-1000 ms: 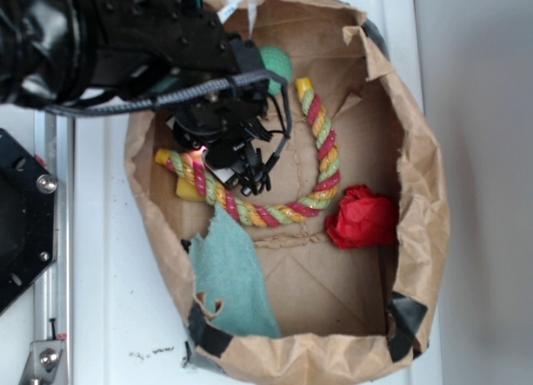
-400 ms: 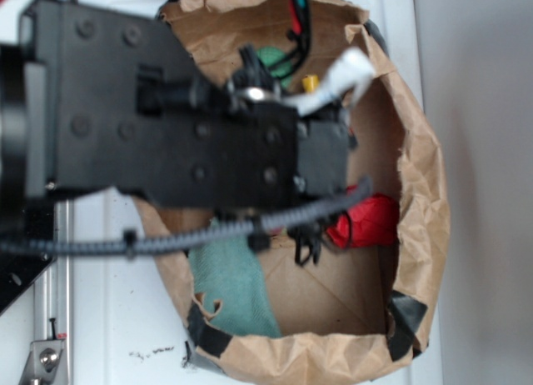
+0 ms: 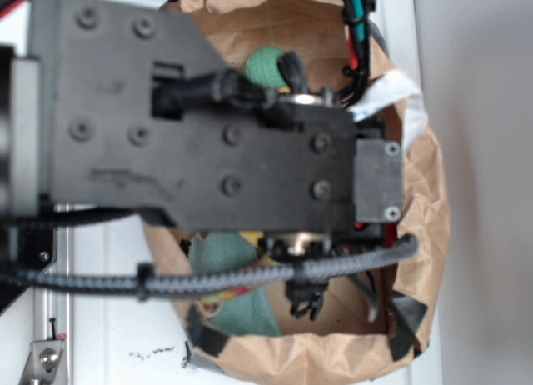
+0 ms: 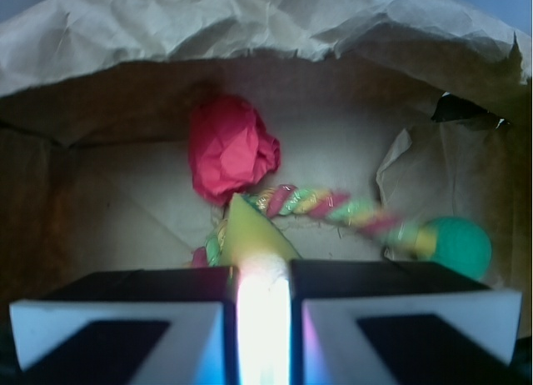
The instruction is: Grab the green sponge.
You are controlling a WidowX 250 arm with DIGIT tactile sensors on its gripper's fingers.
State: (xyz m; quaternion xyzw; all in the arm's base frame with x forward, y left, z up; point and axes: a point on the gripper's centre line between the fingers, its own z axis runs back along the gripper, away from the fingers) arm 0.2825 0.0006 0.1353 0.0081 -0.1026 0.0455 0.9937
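Your fingers [image 4: 125, 318] sit nearly together, pinching the sponge [image 4: 250, 231] by its near end. It looks light and squashy, so a mid-body hold suits best. The rope [image 4: 333, 206] lies at its two o'clock.

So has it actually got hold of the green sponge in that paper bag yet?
Looks like it. Done: the gripper is shut on a yellow-green wedge, apparently the green sponge, pinched between its fingers in the wrist view. In hand: keeping that grip. The striped rope runs right up to the wedge, and I cannot tell if it is caught. Left: perhaps lifting clear of the paper bag, whose walls rise around it.
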